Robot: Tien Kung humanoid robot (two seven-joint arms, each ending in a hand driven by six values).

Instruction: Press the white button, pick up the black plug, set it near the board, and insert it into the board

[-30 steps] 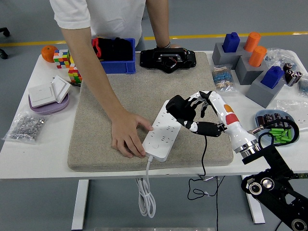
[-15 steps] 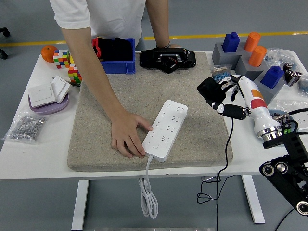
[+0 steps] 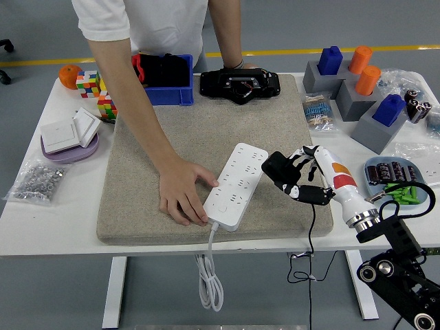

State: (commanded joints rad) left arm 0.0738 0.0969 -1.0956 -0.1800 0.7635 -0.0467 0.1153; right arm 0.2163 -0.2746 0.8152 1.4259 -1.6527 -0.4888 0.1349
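Head view: right hand [image 3: 297, 180] grips black plug [image 3: 277, 167] just beside the white board [image 3: 236, 185], steadied by a person's hand [image 3: 180, 194]; insertion outstanding.

- Tabletop [image 3: 41, 227]: white.
- Mat [image 3: 206, 130]: beige-grey, speckled felt look.
- Power strip [image 3: 237, 185]: white, w/ white button [image 3: 221, 206] & white cord [image 3: 210, 278].
- Plug [image 3: 278, 168]: black, black cable [image 3: 311, 240].
- Robot hand [image 3: 297, 177]: black/white fingers; forearm white w/ orange + red patches, silver wrist ring.
- Bin [image 3: 165, 79]: blue; contents black w/ bit of red.
- Cubes [image 3: 93, 86]: multicolour squares.
- Ball [image 3: 69, 75]: orange.
- Blocks [image 3: 357, 89]: grey bases; blue & orange pegs.
- Person's shirt [image 3: 158, 24]: white.
- Plate [image 3: 65, 146]: lilac, white switches on it.
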